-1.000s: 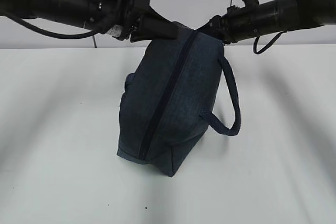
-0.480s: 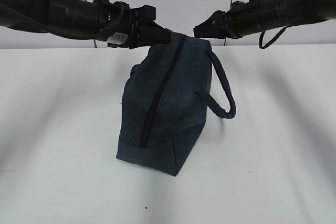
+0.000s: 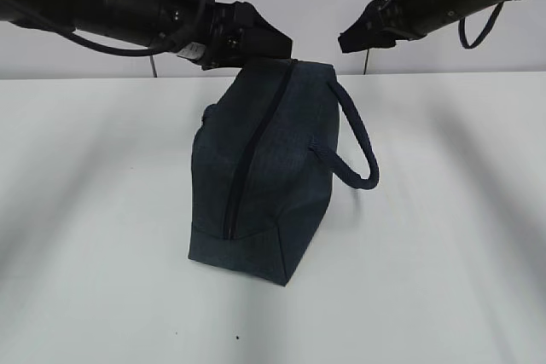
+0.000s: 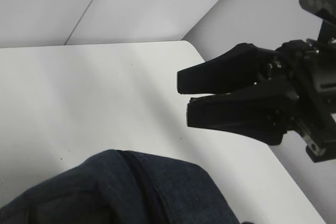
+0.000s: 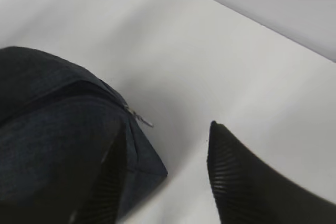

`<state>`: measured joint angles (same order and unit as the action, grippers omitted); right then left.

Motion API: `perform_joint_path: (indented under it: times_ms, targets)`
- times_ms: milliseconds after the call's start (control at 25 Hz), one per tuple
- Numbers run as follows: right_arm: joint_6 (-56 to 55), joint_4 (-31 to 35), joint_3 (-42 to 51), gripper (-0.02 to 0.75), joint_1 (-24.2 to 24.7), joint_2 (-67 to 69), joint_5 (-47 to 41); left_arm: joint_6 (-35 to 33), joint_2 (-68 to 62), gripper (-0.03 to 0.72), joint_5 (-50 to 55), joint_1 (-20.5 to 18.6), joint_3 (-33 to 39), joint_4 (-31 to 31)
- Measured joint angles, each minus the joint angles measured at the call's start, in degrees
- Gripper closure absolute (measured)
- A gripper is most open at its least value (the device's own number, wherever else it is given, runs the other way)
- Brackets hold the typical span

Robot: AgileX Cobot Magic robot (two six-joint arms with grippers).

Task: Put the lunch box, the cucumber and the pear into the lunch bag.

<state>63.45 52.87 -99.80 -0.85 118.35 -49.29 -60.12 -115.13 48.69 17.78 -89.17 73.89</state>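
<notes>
My left tool [image 3: 277, 44] hangs over the far end of the lunch bag [image 3: 264, 168], jaws partly open and holding nothing. My right tool [image 3: 354, 38] hovers clear to the right, jaws apart. The navy bag rests zipped on the white desk [image 3: 452, 236], one loop handle [image 3: 357, 147] sticking out rightward.

Dark navy lunch bag [image 3: 273, 168], black end effectors, white table [image 3: 444, 236].
</notes>
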Motion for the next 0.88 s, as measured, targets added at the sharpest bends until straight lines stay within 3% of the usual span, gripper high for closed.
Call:
perform_joint_path:
  times_ms: [200,480,880]
  targets:
    - [-10.3,-9.9,0.0,0.340,0.0,-2.6,-1.0,3.6,4.1,0.254,-0.2,-1.0,-1.7,-7.2]
    - [-27.8,-24.1,0.0,0.340,0.0,-7.1,-4.1,12.3,11.6,0.255,0.5,-5.6,-1.9,-16.7]
    - [-42.9,-31.2,0.0,0.340,0.0,-12.0,-16.2,33.1,21.2,0.267,6.5,-10.0,-1.9,-44.3]
